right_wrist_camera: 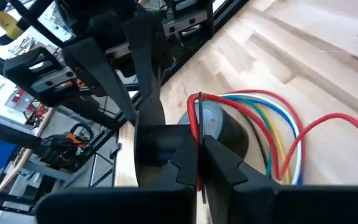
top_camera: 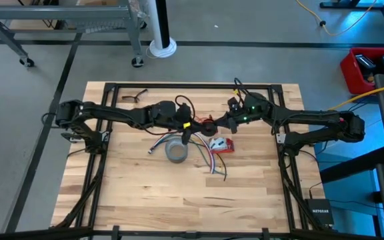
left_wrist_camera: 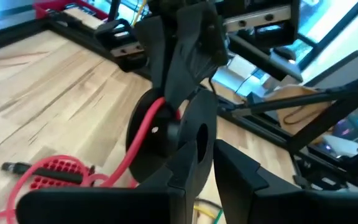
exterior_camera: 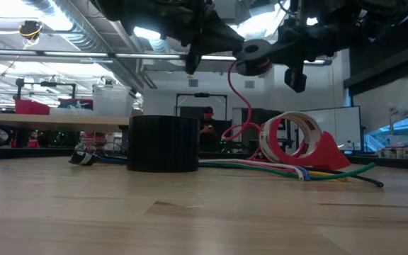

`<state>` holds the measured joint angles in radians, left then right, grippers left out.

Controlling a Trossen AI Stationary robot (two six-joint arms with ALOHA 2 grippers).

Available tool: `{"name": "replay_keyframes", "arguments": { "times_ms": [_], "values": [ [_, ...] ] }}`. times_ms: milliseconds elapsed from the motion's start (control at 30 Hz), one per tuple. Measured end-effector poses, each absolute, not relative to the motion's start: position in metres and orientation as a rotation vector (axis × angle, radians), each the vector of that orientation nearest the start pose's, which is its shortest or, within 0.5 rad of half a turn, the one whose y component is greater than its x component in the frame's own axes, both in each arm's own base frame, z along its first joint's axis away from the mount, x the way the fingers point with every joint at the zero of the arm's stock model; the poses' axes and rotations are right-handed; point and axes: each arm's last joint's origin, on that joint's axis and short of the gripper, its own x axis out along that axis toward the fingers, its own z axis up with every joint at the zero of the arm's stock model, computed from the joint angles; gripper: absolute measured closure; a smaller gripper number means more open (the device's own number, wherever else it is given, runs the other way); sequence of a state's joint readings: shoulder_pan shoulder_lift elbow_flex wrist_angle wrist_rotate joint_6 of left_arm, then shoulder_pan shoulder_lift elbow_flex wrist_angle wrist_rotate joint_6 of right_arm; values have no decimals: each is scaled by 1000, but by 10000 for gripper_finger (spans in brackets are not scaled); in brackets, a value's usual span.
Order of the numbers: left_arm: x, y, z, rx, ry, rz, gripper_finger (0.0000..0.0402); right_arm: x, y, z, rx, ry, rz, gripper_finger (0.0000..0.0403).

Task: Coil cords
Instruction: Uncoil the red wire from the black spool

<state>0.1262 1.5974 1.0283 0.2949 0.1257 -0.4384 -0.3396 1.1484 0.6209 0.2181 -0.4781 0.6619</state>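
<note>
Red wire (exterior_camera: 241, 106) hangs from the black coil (exterior_camera: 254, 55), held in the air between both hands above the tabletop (top_camera: 145, 193): left hand (top_camera: 191, 127) closing on its left side, right hand (top_camera: 223, 123) clamped shut on its right.

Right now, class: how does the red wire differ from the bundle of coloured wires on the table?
The red wire hangs in the air from the black coil held between the left hand and right hand; the bundle of coloured wires lies flat on the table. The red wire is single and curling; the bundle holds several, fairly straight. Both are thin and flexible.
</note>
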Motion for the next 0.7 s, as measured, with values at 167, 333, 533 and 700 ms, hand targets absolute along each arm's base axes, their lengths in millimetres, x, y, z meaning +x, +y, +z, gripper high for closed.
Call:
{"name": "replay_keyframes", "arguments": {
  "times_ms": [167, 333, 533, 700],
  "values": [
    [357, 38, 262, -466, 250, 30, 365, 234, -69, 245, 768, 309, 28, 391],
    [358, 38, 262, -439, 245, 25, 397, 234, -69, 245, 764, 307, 28, 390],
    [357, 41, 263, -426, 220, 138, 400, 234, -70, 247, 769, 289, 16, 363],
    [353, 52, 267, -421, 203, 177, 401, 234, -69, 247, 839, 296, 12, 334]
  ]
}}
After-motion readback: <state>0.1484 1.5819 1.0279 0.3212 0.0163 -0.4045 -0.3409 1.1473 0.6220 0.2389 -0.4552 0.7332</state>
